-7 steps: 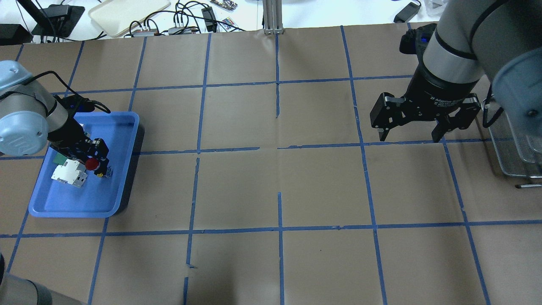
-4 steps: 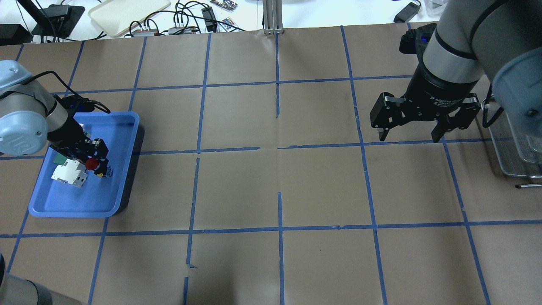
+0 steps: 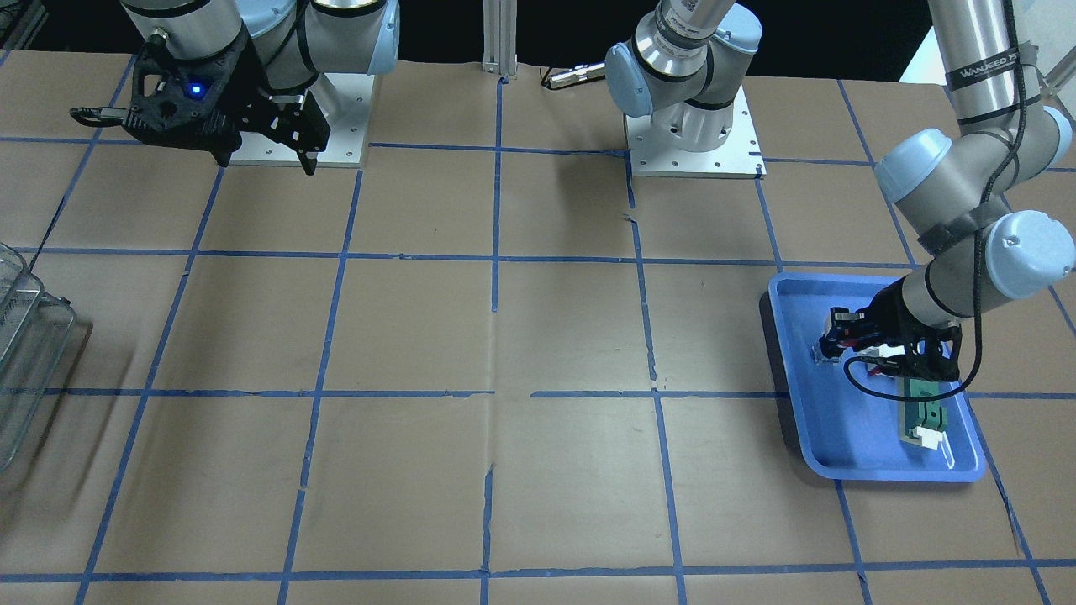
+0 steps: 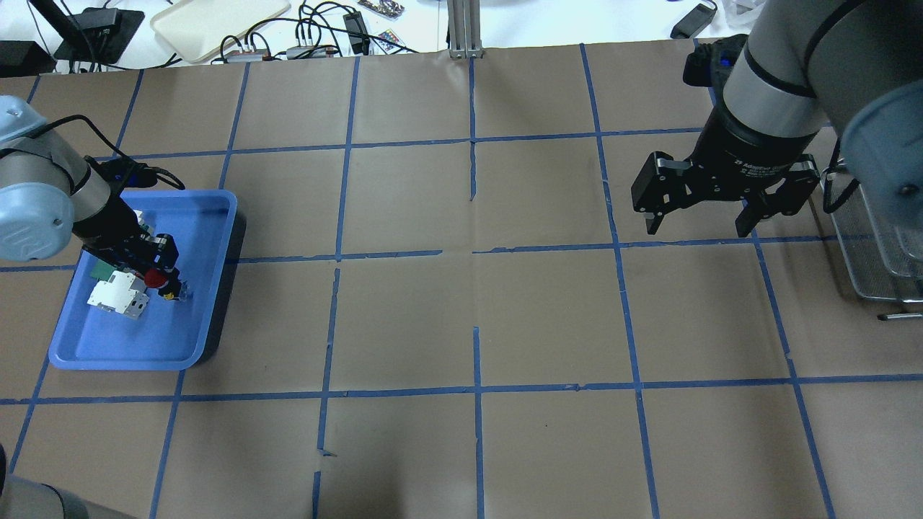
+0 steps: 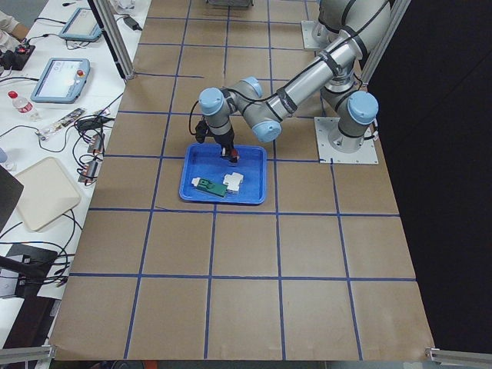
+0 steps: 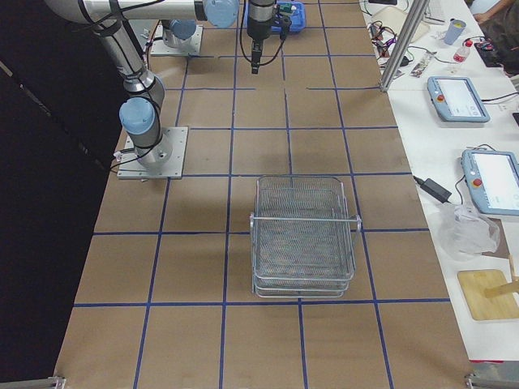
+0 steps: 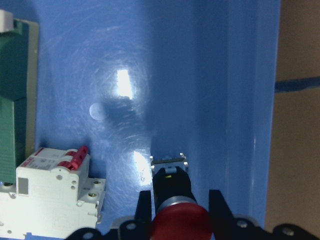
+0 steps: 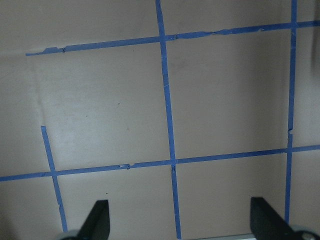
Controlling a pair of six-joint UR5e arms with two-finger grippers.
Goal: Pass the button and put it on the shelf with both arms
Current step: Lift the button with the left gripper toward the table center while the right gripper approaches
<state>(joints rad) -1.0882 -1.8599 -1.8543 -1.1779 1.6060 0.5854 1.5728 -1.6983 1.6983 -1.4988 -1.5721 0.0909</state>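
Note:
The button (image 4: 156, 278), with its red cap and black barrel, is between the fingers of my left gripper (image 4: 161, 272), low inside the blue tray (image 4: 144, 346). In the left wrist view the red cap (image 7: 180, 222) sits between both fingers, with the bluish base pointing away. My right gripper (image 4: 698, 229) is open and empty, hovering over bare table at the right. The wire-mesh shelf (image 6: 304, 243) stands at the table's right end, and its edge (image 4: 865, 270) shows beside the right arm.
In the tray a white block with red levers (image 7: 55, 195) lies right next to the button, and a green flat part (image 7: 12, 100) lies beyond it. The tray wall (image 7: 250, 100) is close on the other side. Brown paper with blue tape lines covers the table.
My left gripper has closed on the button. My right gripper has barely moved and is still open.

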